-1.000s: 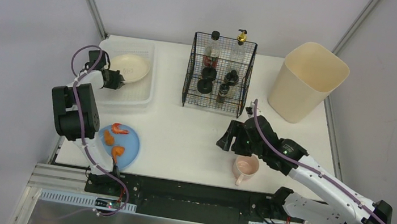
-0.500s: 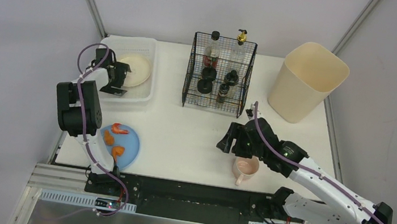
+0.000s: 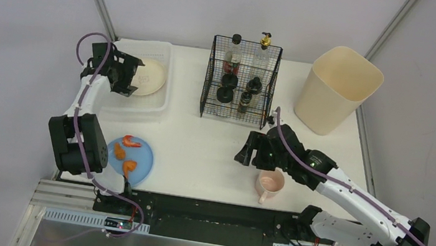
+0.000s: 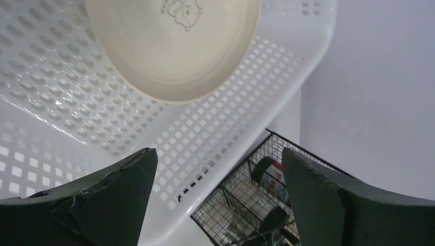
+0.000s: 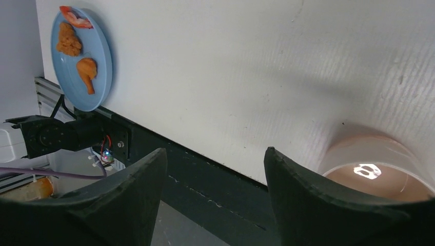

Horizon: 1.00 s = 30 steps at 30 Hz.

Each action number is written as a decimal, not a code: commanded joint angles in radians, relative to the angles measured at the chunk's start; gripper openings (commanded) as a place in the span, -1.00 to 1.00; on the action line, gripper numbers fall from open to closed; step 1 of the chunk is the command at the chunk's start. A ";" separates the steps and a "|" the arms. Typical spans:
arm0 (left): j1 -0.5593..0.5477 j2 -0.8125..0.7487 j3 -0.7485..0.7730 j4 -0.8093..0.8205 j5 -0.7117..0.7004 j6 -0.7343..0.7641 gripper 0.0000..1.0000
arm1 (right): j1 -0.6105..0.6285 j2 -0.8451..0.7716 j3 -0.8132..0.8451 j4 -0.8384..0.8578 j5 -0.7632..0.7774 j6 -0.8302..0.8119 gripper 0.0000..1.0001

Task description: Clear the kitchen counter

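My left gripper [image 4: 218, 154] hangs wide open with nothing between the jaws, over the white perforated tray [image 4: 231, 128]. The cream plate [image 4: 174, 46] lies in the tray just ahead of the fingertips (a small printed figure shows on its base). My right gripper [image 5: 215, 152] is open and empty too, with the kitchen counter [image 5: 231, 61] below it. A pink mug [image 5: 377, 169] stands just beside one finger, and the blue plate [image 5: 105, 51] of fried pieces lies well ahead.

To my left a cream plate [image 3: 151, 77] lies in a perforated white tray [image 3: 148, 107], a wire basket [image 3: 212, 91] of bottles [image 3: 233, 56] beside it.
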 commanded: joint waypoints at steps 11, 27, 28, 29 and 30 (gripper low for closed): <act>0.016 -0.304 -0.100 -0.145 0.273 0.280 0.97 | 0.091 0.299 0.202 0.138 -0.159 0.013 0.48; 0.015 -0.684 -0.260 -0.319 0.184 0.538 0.98 | 0.224 0.689 0.419 0.324 -0.144 0.144 0.47; 0.016 -0.696 -0.262 -0.332 0.155 0.556 0.98 | 0.231 0.714 0.432 0.338 -0.147 0.159 0.47; 0.016 -0.705 -0.264 -0.345 0.136 0.571 0.98 | 0.237 0.741 0.443 0.350 -0.153 0.176 0.47; 0.016 -0.713 -0.265 -0.355 0.118 0.584 0.98 | 0.244 0.765 0.457 0.366 -0.157 0.192 0.47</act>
